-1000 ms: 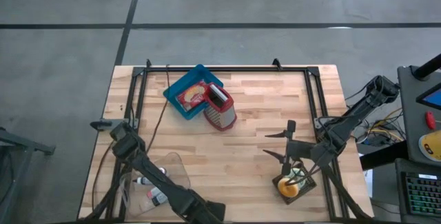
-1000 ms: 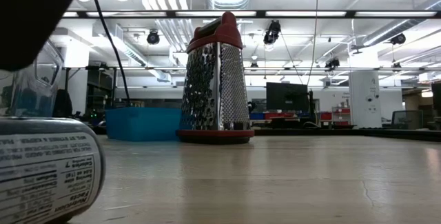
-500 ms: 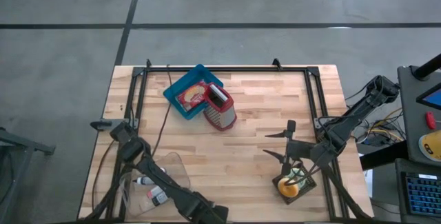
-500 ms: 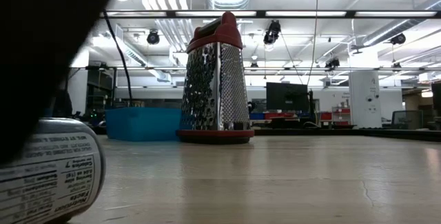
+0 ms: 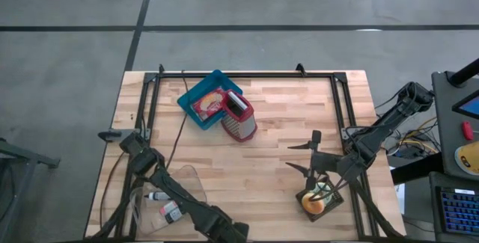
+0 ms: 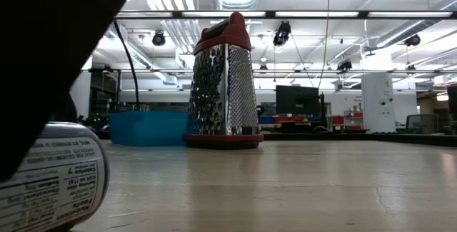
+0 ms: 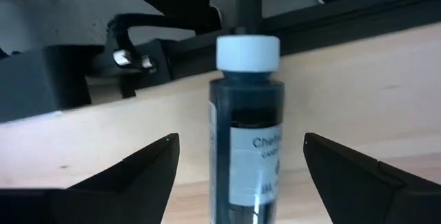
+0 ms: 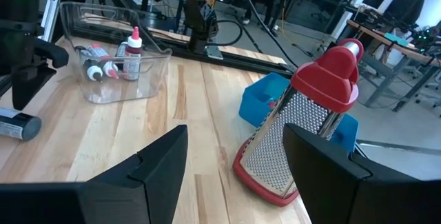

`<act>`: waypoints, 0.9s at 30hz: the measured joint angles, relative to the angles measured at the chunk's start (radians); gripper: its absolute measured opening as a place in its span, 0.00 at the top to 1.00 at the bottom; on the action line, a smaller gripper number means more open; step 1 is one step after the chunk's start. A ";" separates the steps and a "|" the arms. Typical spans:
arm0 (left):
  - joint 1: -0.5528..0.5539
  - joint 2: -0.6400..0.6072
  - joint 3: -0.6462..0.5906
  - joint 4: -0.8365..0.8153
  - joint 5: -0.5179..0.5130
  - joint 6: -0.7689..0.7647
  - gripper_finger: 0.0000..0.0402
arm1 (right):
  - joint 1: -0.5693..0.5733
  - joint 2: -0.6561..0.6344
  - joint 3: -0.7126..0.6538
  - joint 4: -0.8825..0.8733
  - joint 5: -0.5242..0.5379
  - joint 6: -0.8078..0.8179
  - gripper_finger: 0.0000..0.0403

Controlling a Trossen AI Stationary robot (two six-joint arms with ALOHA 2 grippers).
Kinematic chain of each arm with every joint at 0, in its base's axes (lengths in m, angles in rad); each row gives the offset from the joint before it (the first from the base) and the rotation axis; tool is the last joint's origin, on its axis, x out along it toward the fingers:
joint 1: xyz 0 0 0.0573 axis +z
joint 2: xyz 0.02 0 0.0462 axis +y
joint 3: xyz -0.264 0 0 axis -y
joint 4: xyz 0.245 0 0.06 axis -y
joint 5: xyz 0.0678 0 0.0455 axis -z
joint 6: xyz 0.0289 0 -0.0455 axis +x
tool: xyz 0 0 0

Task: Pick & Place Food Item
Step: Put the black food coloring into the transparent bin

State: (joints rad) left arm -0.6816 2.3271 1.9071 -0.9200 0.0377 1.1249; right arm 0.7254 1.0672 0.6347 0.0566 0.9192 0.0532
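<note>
Bottle (image 7: 247, 124) lies between left claw (image 7: 238, 172) fingers, arm now lower

The left arm reaches from the surface's (image 5: 284, 134) left edge toward its near edge, wrist bent steeply down. Its left end effector (image 7: 238, 165) points almost straight down with its 2 dark fingers (image 7: 141, 165) spread wide apart, nothing touching them. The right arm comes in from the right edge and holds its wrist raised, nearly level. The right end effector (image 5: 308, 155) aims toward the middle of the surface, its 2 dark fingers (image 8: 155, 162) parted and closed on nothing.
</note>
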 joint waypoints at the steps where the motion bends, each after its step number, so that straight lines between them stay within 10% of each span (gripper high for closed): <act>1: 0.001 0.005 -0.001 0.011 0.001 0.002 0.22 | 0.000 0.000 0.000 0.000 0.000 0.000 0.42; 14: 0.014 0.040 -0.001 0.006 0.015 0.020 0.27 | 0.001 0.001 0.000 0.000 -0.001 0.000 0.42; 27: 0.013 0.041 -0.003 0.013 -0.016 0.038 0.69 | 0.001 0.001 0.000 0.000 -0.002 0.000 0.42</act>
State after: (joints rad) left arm -0.6687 2.3676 1.9045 -0.9073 0.0215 1.1634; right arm 0.7265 1.0679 0.6346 0.0566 0.9169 0.0528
